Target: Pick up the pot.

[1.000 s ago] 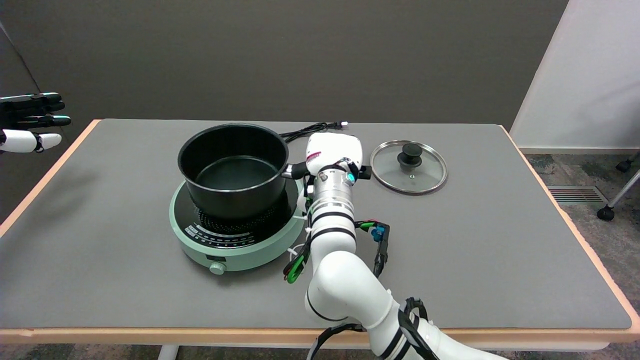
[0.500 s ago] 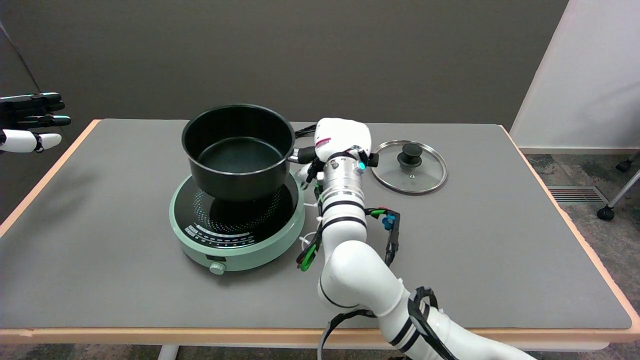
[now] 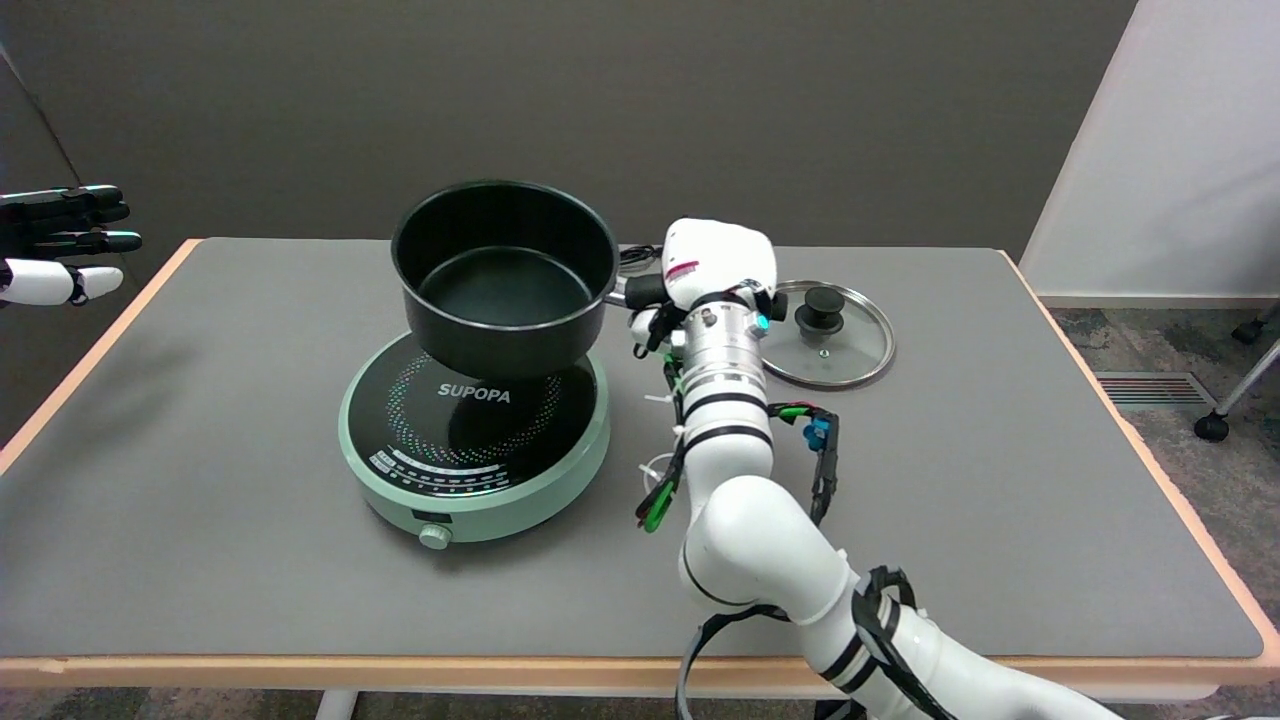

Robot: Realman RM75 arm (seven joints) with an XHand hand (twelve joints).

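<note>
Right hand (image 3: 715,270) clamped on pot (image 3: 503,275) by side handle; pot airborne, above cooker (image 3: 474,437), tipped slightly; risk — heavy body hanging off one-sided grip, handle could twist in fingers; pot drops onto cooker glass, or swings toward lid (image 3: 818,333).

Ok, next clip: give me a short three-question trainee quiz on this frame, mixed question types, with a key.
1. True or false: the pot is resting on the cooker.
2. Multiple choice: the glass lid lies
A. on the pot
B. flat on the table, on the far side of the right hand from the pot
C. on the cooker
3. Fill in: the right hand holds the pot by its ____.

Key
1. False: it hangs in the air above the cooker, whose printed brand name shows beneath it.
2. B
3. Handle, the black stub on the pot's side nearest the lid.
</note>
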